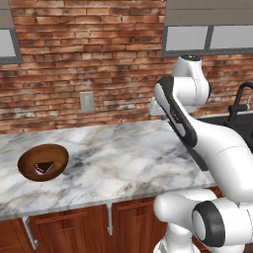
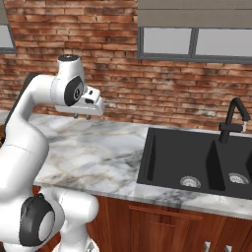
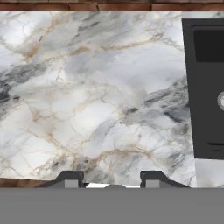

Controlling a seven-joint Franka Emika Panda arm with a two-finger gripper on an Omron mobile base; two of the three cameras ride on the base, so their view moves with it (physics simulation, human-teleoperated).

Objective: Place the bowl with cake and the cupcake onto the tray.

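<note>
Left base view shows the bowl with cake (image 1: pixel 43 162) resting at the lower left on the marble counter (image 1: pixel 123 153), not yet grasped; I judge the approach is in hand, and the arm must next swing left to it. The bowl is round with no long axis, its cake wedge pointing toward the lower left. In the hand view the claw (image 3: pixel 112 178) hangs partly spread over bare counter, pinching nothing.
</note>
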